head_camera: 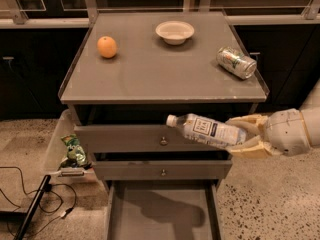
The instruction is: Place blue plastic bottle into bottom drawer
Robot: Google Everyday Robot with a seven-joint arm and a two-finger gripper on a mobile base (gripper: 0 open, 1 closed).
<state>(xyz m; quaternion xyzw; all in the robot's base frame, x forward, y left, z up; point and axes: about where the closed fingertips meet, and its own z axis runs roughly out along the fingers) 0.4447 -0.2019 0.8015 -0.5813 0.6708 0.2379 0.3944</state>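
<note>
In the camera view, the gripper (241,137) is pinching the base end of the blue plastic bottle (206,130). The bottle is hanging nearly level in the air, cap pointing left, in front of the upper drawers on the right. The bottom drawer (165,196) is standing open below and nearer. Carrying the bottle left and low over the drawer floor before letting go is looking wisest, since dropping it from height is risking a roll.

At the right edge of the frame, halfway down, sits a pale cream two-finger gripper (241,136) with thick, wedge-shaped fingers (250,149). It joins a smooth, rounded light-grey wrist housing (287,131). Behind that, a white tube-like arm segment (314,101) meets the frame edge.
</note>
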